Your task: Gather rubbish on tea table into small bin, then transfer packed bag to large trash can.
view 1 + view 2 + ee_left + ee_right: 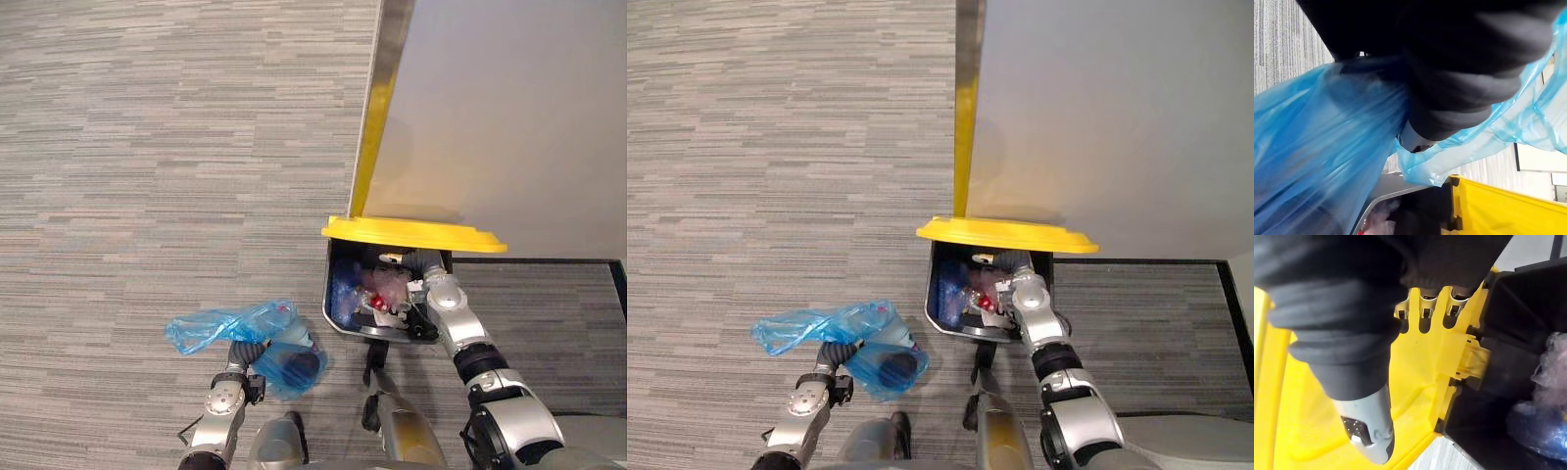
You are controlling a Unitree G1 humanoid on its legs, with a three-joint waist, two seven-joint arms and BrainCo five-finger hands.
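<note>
A large black trash can (336,311) stands by the wall with its yellow lid (411,233) raised. My right hand (427,266) is by the lid's hinge, its straight fingers (1427,303) pressed against the yellow underside and the thumb (1369,431) apart. Inside the can lie clear and blue wrappers and something red (380,291). To the can's left, a crumpled blue plastic bag (227,327) hangs around my left hand (245,354). Blue film (1317,147) wraps that hand closely, with the can's rim and yellow lid (1498,210) just past it.
A grey wall panel (509,117) with a yellow edge strip (368,147) rises directly behind the can. Striped grey carpet (147,147) spreads to the left and in front. A black line (549,261) borders the floor at the wall's right side.
</note>
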